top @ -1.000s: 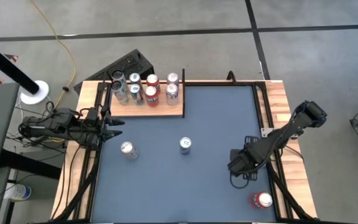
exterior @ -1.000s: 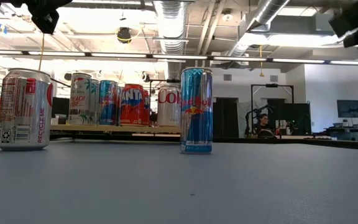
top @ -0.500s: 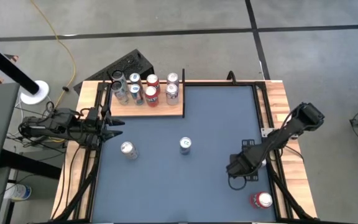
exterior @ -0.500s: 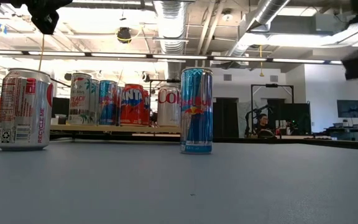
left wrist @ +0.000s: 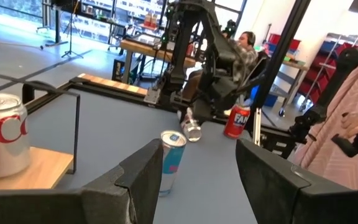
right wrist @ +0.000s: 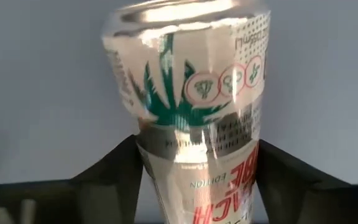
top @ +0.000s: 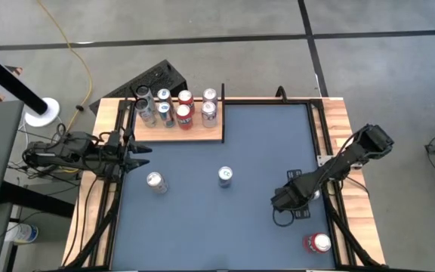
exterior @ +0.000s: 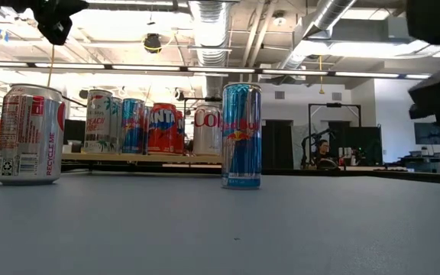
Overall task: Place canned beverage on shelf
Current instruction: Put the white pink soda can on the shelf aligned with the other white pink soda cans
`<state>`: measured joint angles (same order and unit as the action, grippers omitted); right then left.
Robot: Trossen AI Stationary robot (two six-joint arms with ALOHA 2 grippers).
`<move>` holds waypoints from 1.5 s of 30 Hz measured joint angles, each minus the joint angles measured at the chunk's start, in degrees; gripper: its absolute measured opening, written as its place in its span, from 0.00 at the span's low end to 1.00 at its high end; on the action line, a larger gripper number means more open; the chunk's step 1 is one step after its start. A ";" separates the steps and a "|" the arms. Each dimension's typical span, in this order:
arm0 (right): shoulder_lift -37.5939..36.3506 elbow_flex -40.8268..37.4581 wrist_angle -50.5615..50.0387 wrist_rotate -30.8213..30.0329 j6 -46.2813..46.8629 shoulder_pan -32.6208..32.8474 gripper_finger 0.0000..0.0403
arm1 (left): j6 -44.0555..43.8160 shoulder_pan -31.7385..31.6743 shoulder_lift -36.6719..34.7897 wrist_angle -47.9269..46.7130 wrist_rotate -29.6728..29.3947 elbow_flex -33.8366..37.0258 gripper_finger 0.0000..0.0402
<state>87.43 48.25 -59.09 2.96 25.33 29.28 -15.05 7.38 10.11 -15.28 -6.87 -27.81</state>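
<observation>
My right claw [right wrist: 197, 186] straddles a silver can [right wrist: 194, 99] lying on the table [top: 202, 227]; grip uncertain, its base cut off. Left claw [left wrist: 194, 168] spread, idle.

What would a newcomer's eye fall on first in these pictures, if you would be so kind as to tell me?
First, the right gripper low over the table's right side, its fingers around a silver can lying on its side. Next, the shelf at the far left corner, holding a cluster of upright cans. Then the tall blue can standing alone mid-table, with the left gripper waiting at the left edge.
</observation>
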 joint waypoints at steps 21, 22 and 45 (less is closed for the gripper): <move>30.65 57.74 -24.67 -16.80 -17.99 -3.13 0.48 | -3.72 0.00 0.00 -3.80 0.57 0.00 0.48; 32.66 61.37 -25.59 -17.94 -19.36 -3.06 0.47 | -4.15 0.00 0.00 -4.22 0.55 0.00 0.48; 51.78 83.58 13.59 -62.52 -93.78 -1.32 0.49 | -22.17 0.00 2.63 -6.32 0.25 -0.04 0.48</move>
<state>139.22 131.82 -45.51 -59.55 -68.45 27.95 -37.22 7.38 12.74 -21.61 -6.62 -27.86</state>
